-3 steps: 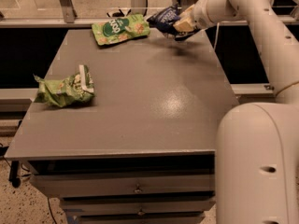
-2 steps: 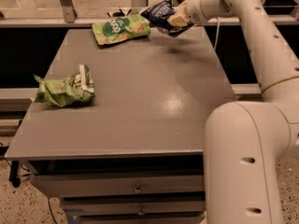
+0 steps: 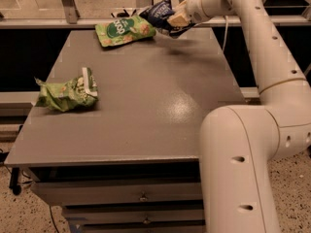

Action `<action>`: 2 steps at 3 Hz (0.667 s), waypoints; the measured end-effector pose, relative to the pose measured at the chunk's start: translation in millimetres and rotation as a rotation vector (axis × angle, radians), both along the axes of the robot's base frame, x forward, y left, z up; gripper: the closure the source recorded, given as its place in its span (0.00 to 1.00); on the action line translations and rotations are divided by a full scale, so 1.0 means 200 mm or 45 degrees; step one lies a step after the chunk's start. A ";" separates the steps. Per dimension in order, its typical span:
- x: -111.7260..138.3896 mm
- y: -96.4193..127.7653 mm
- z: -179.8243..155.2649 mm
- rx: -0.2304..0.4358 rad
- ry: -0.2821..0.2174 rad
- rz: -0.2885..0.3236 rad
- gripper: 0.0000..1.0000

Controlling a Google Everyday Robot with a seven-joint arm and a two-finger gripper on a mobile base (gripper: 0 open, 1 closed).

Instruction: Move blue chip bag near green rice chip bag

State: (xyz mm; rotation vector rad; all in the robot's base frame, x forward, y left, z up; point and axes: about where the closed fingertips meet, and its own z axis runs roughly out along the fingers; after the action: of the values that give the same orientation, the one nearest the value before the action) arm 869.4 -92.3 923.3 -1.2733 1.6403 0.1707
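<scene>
Gripper [image 3: 176,21]: at the far edge of the table [image 3: 146,110], about 1 o'clock from its centre, fingers opening at one end of the blue chip bag [image 3: 158,12], which hangs tilted clear of the grey top. Green rice chip bag [image 3: 124,30]: flat at 11 o'clock, just beside the blue chip bag at its 8 o'clock; whether their edges touch cannot be told. Wrinkled green bag [image 3: 68,90]: at 9 o'clock, well apart from both
</scene>
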 end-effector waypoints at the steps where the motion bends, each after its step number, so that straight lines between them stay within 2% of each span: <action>1: 0.00 0.01 -0.01 -0.006 0.012 0.008 0.36; 2: 0.00 0.01 -0.02 -0.007 0.026 0.012 0.13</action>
State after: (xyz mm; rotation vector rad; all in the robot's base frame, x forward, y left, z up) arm 868.8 -90.4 918.3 -1.2877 1.6532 0.1852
